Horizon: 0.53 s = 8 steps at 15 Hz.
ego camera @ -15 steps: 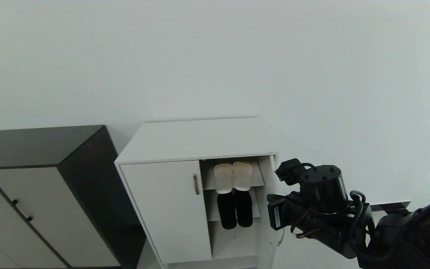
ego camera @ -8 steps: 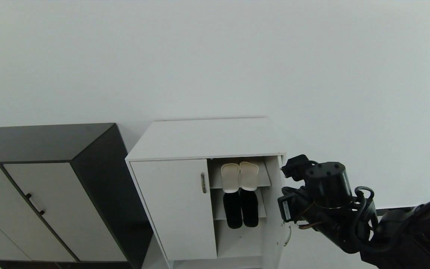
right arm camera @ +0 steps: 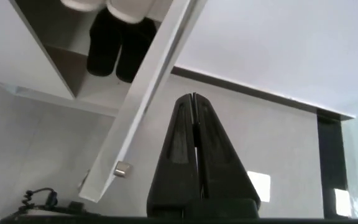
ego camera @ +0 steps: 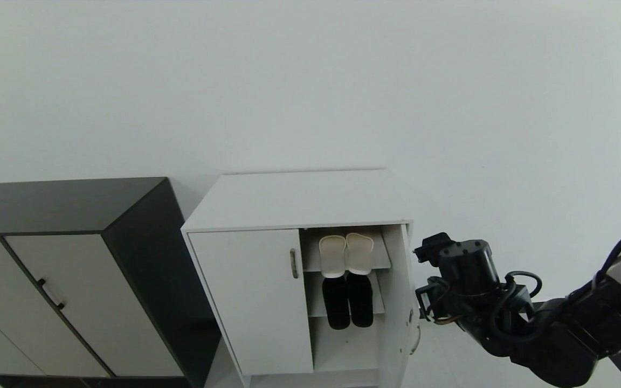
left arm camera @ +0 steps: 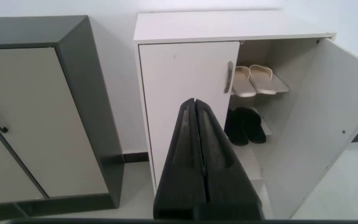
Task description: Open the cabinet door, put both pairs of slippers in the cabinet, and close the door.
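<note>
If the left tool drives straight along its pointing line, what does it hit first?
Most likely the cabinet's closed door: the shut left tool aims at its panel, beside the handle. Nothing shows in between; depth is unclear.

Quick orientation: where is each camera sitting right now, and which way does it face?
Head view: up high, looking down at the white cabinet against the wall; right arm at lower right.
Left wrist view: before the cabinet, facing into it beside the open door; shut left gripper in front.
Right wrist view: outside the open door, looking past its edge; shut right gripper in front.
Shared: all three show the black slippers.
</note>
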{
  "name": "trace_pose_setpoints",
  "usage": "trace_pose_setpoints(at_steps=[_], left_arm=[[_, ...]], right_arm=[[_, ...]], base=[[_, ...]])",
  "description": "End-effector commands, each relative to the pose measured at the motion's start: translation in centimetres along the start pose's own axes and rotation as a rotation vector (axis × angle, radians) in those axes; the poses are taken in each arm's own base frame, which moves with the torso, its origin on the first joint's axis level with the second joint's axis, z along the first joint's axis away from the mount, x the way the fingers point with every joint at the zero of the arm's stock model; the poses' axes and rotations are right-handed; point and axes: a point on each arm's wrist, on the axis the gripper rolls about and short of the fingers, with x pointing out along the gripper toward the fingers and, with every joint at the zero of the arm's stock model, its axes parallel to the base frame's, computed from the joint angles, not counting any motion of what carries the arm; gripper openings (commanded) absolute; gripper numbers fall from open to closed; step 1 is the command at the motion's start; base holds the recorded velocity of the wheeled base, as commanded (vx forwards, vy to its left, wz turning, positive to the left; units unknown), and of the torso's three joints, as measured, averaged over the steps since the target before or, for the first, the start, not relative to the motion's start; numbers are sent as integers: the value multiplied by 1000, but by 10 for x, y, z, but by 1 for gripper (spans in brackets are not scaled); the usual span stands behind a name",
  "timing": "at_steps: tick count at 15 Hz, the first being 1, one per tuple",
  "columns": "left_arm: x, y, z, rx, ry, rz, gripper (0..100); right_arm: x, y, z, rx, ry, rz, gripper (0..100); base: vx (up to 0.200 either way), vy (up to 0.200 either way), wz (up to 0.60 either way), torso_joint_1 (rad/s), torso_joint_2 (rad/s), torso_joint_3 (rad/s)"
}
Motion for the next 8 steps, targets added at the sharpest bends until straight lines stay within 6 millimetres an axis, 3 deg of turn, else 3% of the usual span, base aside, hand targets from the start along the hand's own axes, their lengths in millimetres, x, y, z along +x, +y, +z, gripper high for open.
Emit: trace_pose_setpoints(at_steps=[1,4,8], left_arm=[[0,0,0,-1,0,2,0],[0,0,0,-1,0,0,0],[0,0,0,-1,0,0,0]], right_arm=[[12,5,-12,-20,42,-3,0],[19,14,-14,4,43,35,0],[13,35,-7,114,-44,216,0]], base=[[0,0,0,0,0,0],[0,0,0,0,0,0],[0,0,0,0,0,0]])
